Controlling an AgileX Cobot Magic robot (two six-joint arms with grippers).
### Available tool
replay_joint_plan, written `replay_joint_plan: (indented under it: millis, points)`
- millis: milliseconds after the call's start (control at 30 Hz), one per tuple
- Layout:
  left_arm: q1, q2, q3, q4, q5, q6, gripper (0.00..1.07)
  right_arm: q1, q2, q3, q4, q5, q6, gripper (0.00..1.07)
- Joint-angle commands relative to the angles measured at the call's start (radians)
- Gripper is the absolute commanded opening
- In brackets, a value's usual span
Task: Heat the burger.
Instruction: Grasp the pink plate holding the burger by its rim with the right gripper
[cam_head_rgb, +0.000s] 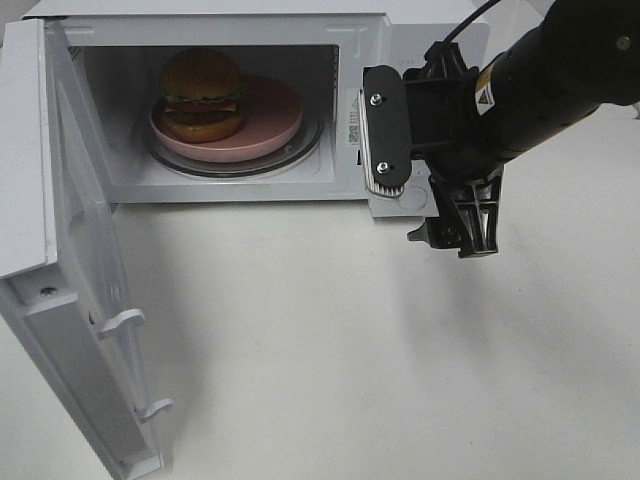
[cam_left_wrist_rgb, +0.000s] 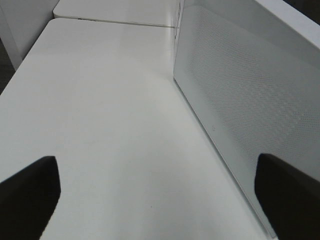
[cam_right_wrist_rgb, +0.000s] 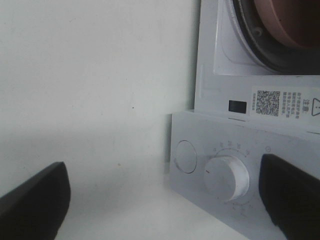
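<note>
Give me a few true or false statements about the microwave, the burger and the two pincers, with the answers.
1. The burger sits on the pink plate inside the microwave. True.
2. The microwave door is shut. False: it stands wide open.
3. The right pincer holds the burger. False: it is open and empty, outside the microwave, by the control dial.
4. The left pincer is open with nothing between its fingers. True.
</note>
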Motion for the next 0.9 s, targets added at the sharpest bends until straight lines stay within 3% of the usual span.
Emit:
replay_joint_plan:
  millis: [33, 233, 500, 900]
  points:
    - [0.001, -0.018, 0.0, -0.005, 0.002, 0.001, 0.98, 0.018, 0.013, -0.006, -0.025, -0.016, -0.02, 1.0]
    - [0.001, -0.018, 0.0, -0.005, 0.002, 0.001, 0.98, 0.076, 0.09, -0.049, -0.108, -0.013, -0.004, 0.98]
    - [0.001, -0.018, 0.0, -0.005, 0.002, 0.001, 0.98, 0.126, 0.225, -0.206, -0.191, -0.014, 0.079, 0.95]
    - [0.001, -0.018, 0.0, -0.005, 0.002, 0.001, 0.98, 0.155, 0.336, -0.334, -0.205, -0.015, 0.079, 0.93]
